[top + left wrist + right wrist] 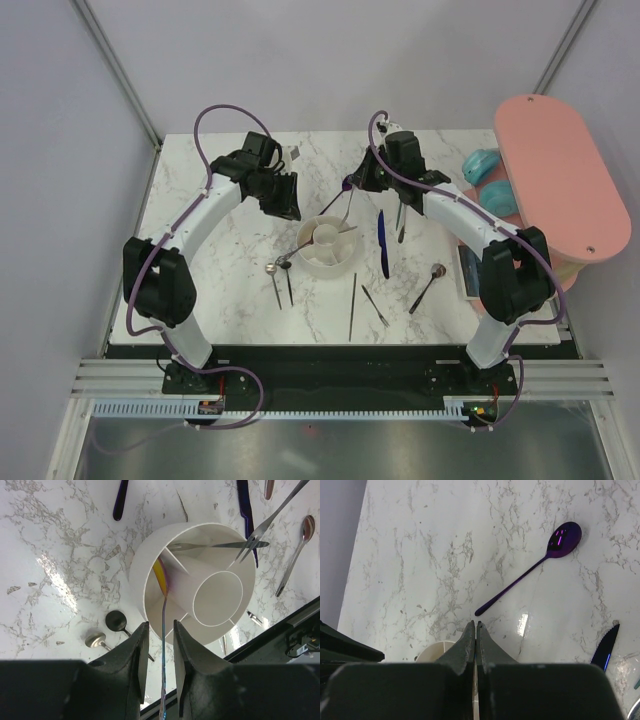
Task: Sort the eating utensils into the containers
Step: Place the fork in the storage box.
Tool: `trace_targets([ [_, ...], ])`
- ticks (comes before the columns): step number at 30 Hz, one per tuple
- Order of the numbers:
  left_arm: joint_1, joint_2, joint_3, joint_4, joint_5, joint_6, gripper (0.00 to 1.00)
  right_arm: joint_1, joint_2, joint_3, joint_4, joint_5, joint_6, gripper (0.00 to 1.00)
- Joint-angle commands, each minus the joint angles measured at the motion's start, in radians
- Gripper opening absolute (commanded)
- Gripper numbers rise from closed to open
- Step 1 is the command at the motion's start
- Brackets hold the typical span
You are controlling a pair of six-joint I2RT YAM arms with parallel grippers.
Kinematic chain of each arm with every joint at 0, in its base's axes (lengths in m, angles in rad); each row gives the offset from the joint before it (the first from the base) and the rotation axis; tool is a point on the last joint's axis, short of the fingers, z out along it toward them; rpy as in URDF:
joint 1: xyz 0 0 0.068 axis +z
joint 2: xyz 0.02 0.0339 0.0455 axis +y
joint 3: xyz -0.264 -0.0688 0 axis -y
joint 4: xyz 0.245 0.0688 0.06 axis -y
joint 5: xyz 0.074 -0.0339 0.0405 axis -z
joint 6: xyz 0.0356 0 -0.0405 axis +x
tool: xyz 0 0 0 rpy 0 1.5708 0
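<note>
The white round holder (305,250) (145,570) stands mid-table. A gold-bowled spoon (160,575) leans with its bowl in a ring section. Its handle sticks out front-left, clear of the fingers of my left gripper (160,630) (290,200), which is open. A silver fork (220,545) lies inside the holder. My right gripper (475,625) (358,180) is shut on a second silver fork (265,525), whose tines hang over the rim. A purple spoon (530,572) lies just beyond it. A blue-handled knife (381,240) lies right of the holder.
A black spoon (116,621) and a silver spoon (95,640) lie left of the holder. Dark sticks (353,305) and another spoon (428,285) lie toward the front. The pink oval board (560,180) and teal objects (485,165) sit at the right edge.
</note>
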Motion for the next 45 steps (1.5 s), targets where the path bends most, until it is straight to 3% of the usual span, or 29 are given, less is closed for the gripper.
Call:
trace_targets([
  [1,0.007,-0.047,-0.011,0.009,-0.005,0.012,0.33,0.004,-0.015,0.063,0.016,-0.026,0.011,0.0],
  [45,0.01,-0.047,-0.02,0.009,-0.017,0.006,0.32,0.061,0.014,-0.032,-0.008,0.101,-0.042,0.0],
])
